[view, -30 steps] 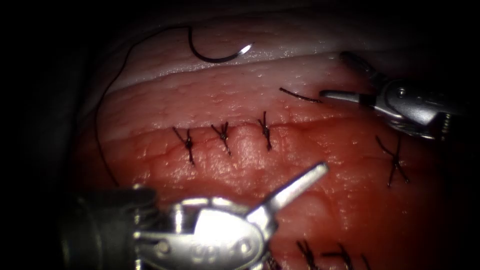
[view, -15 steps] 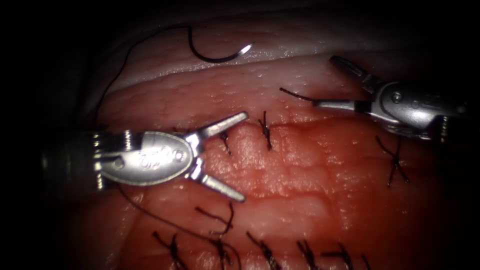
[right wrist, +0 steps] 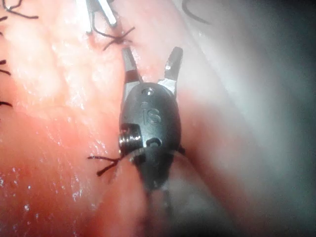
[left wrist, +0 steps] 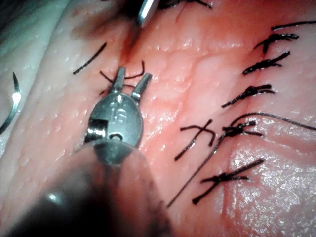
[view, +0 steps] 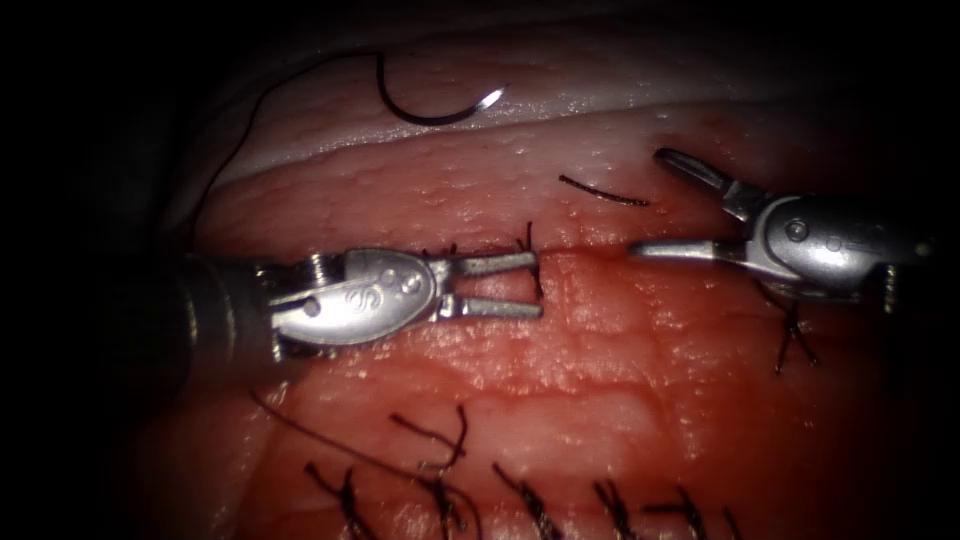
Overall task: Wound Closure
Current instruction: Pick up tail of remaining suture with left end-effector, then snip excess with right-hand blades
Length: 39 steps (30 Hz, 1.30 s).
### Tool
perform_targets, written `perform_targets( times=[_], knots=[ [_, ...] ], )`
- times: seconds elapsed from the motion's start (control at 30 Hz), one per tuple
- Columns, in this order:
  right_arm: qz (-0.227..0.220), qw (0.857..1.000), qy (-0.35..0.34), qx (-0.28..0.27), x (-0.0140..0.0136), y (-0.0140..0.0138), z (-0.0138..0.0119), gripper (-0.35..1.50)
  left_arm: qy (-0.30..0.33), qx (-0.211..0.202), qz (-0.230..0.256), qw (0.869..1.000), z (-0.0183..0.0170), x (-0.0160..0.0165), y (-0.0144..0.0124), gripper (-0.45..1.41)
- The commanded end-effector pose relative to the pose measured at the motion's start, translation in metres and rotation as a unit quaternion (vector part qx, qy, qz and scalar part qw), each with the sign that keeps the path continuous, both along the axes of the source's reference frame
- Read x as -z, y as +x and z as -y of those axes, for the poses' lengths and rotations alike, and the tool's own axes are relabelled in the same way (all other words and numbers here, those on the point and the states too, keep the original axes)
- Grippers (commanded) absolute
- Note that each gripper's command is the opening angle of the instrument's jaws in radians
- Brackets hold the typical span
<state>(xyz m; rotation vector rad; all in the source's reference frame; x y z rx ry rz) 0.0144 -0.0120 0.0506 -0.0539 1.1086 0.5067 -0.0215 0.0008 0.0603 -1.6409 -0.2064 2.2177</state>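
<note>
Between stitches: left tool [view: 505, 285] narrowly open and empty over the sutured cut [view: 600, 250], right tool [view: 665, 205] wide open and empty at the cut's right, needle [view: 440, 110] lying free on far tissue [view: 620, 360], and next the left tool closes at the stitch by its jaws.

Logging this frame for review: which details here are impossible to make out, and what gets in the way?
- Stitches under the left tool: endoscope view, its open empty jaws and body cover them.
- Thread from the free needle, which lies on the pale tissue edge: fades into shadow at the endoscope view's left.
- Lower stitch row: cut by the bottom edge.
- Right tool, open and empty: its shaft blurs in the right wrist view.
</note>
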Motion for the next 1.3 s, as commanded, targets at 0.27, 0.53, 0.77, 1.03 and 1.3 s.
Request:
perform_targets(
  times=[0.27, 0.53, 0.77, 1.03, 1.3],
  knots=[
    [-0.002, 1.000, -0.001, 0.001, -0.0006, 0.0010, 0.0002, 1.20, 0.002, -0.005, 0.010, 1.000, 0.0001, 0.0001, -0.0010, -0.07],
    [-0.001, 1.000, -0.002, 0.004, -0.0011, 0.0011, 0.0005, 1.20, 0.009, -0.007, 0.017, 1.000, 0.0002, 0.0013, -0.0012, -0.05],
    [0.002, 1.000, -0.011, 0.026, -0.0017, 0.0017, 0.0017, 1.20, 0.008, -0.007, 0.020, 1.000, -0.0002, 0.0008, -0.0009, -0.45],
    [-0.005, 0.993, -0.082, 0.085, -0.0020, 0.0049, 0.0039, 1.26, 0.003, -0.007, 0.024, 1.000, -0.0005, 0.0010, 0.0003, -0.45],
    [0.011, 0.989, -0.118, 0.089, -0.0020, 0.0090, 0.0038, 1.23, -0.002, 0.005, 0.033, 0.999, -0.0013, 0.0012, 0.0010, -0.45]
  ],
)
